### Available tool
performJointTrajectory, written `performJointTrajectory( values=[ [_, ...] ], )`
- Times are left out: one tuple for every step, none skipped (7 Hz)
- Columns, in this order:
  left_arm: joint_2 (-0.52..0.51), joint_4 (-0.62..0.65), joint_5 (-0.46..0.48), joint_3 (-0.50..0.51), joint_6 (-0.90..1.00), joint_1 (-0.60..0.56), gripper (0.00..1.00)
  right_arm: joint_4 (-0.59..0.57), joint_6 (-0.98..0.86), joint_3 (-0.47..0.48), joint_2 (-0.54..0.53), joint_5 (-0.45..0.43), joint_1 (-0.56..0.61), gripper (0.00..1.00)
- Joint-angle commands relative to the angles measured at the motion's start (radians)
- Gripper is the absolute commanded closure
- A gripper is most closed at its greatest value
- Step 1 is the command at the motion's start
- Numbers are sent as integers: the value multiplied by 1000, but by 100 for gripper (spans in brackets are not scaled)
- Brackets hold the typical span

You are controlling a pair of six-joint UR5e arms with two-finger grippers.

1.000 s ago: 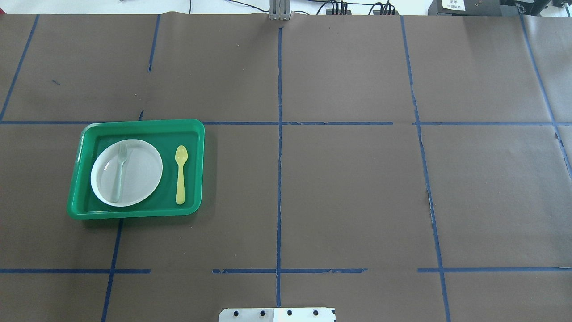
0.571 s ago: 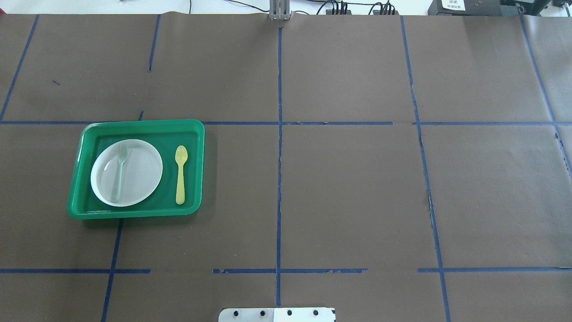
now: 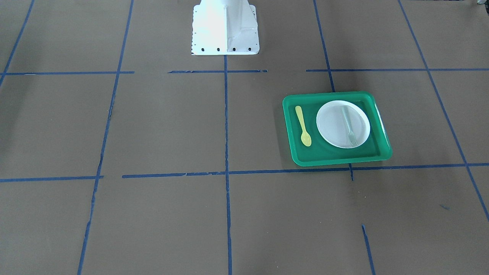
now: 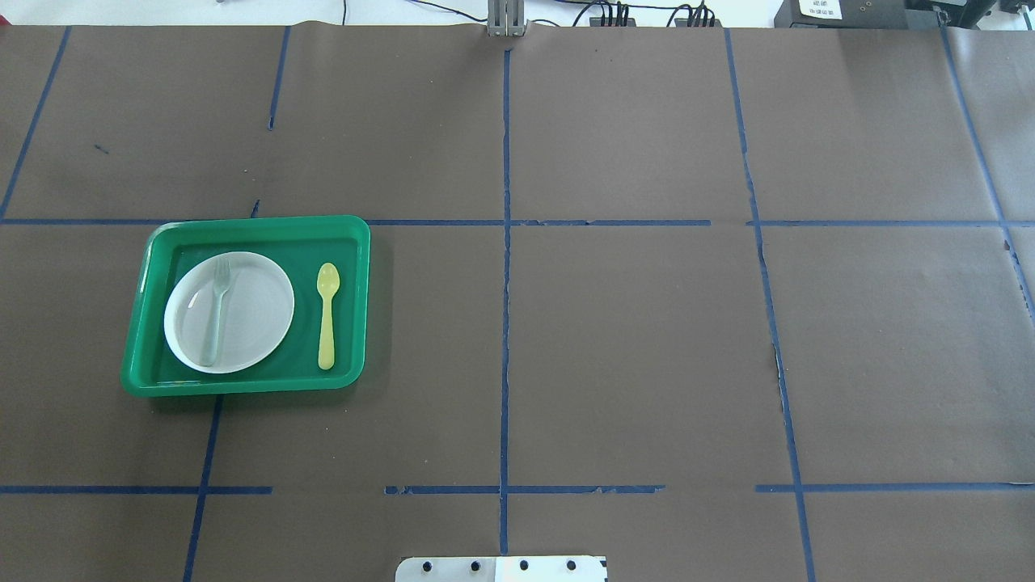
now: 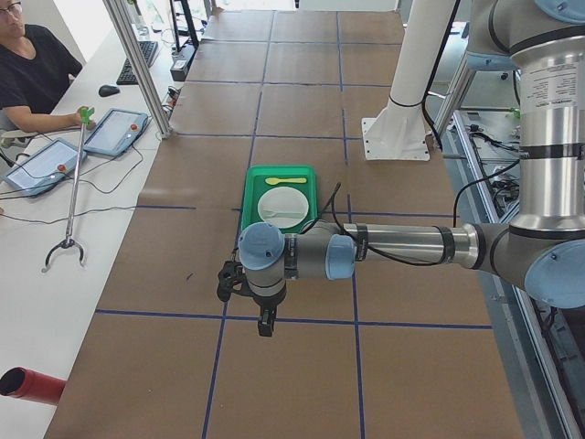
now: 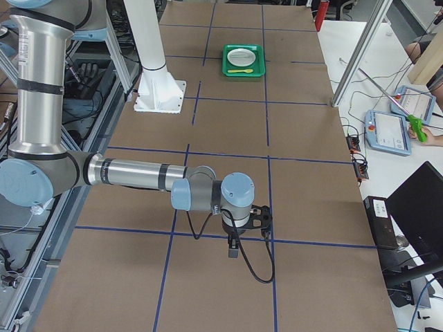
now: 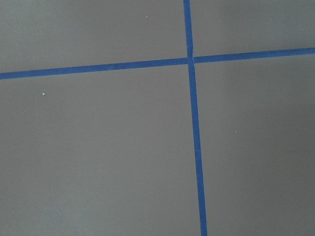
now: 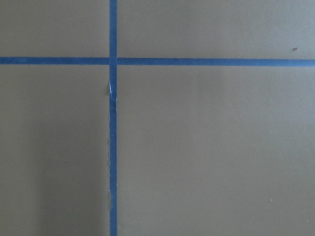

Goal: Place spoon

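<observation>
The spoon (image 4: 327,317) lies flat in the green tray (image 4: 242,221). It is just beside the white plate (image 4: 257,319), not on it, on the side nearer the middle of the counter (image 4: 631,347). Its round end points away from the robot and its handle points toward the robot. A pale fork (image 4: 217,311) lies on the plate.

The left claw (image 5: 265,327) hangs over bare counter, well apart from the tray. The right claw (image 6: 233,250) hangs over bare counter too, at the far other end from the tray. Neither claw has anything in it that I can see. I cannot tell how far open either one is, because they only show from the side.

The spoon looks small, light and stiff, made of smooth plastic. It could slip or flip if pinched on the round end. I think the best place to hold it is the middle of the thin handle, with the claw closing across it. It lies very low, so the claw would have to come down almost to the tray floor. The plate edge is close, so there is not much room on that side.
</observation>
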Motion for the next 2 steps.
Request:
performJointTrajectory(
  values=[
    [0, -1, 0, 0, 0, 0, 0, 0, -2, 0, 0, 0, 0, 0],
    [-2, -1, 0, 0, 0, 0, 0, 0, -2, 0, 0, 0, 0, 0]
  ],
)
